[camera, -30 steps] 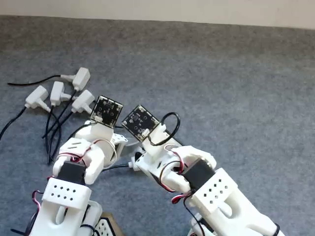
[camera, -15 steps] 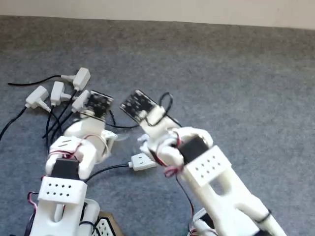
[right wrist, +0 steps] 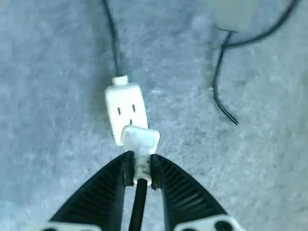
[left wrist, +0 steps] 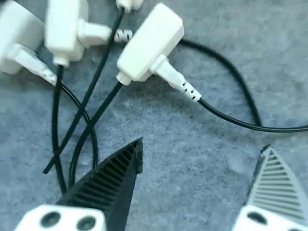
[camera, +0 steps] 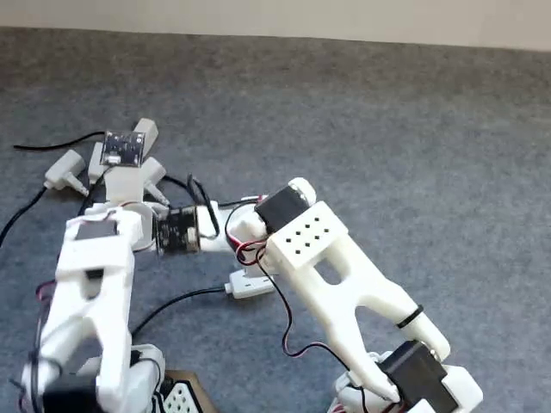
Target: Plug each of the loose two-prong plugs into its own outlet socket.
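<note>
Grey carpet point(camera: 413, 129) is strewn at upper left with outlets that have plugs point(camera: 65, 169) in them, and the left gripper point(left wrist: 202, 154) is held open above them. At lower centre, a plug point(right wrist: 139, 138) is clamped in the right gripper point(right wrist: 140, 168) above the outlet socket point(camera: 250, 284).

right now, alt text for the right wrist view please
The right gripper is shut on a white plug whose head is held above the end of a white outlet lying on grey carpet; its prongs are not in. Black cords run across the carpet beyond.
</note>
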### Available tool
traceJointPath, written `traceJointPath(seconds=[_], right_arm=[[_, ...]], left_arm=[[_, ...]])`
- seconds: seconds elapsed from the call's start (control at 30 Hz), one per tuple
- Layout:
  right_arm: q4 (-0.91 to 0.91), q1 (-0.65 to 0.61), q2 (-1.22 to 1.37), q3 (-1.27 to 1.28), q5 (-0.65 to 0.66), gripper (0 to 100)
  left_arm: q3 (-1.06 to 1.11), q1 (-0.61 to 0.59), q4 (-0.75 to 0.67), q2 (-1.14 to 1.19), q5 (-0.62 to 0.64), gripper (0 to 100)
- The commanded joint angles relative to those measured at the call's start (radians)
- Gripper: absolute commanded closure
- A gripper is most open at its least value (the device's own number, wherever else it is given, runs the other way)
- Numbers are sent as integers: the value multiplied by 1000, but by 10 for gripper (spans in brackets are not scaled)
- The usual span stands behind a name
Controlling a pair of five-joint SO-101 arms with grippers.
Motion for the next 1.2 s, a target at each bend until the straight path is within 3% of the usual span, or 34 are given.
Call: traceJointPath(seconds=[0.0,0.17,0.43,0.77,0.97,1.17], right_arm=[[33,-15,-7,-56,137,993],[21,-45,2,-42,161,993],[-188,-139,-7,185,104,993],[-180,-91,-8,160,106,993],[-48,-50,-1,18,138,993],[-35,-51,1,31,149,993]], left_arm=[[-117,-5,-14,168,11,638],[-134,1,-14,202,11,638],[-131,25,-14,202,6,638],[-131,25,-14,202,6,638],[-131,25,-14,202,6,638],[-131,25,-12,202,6,638]])
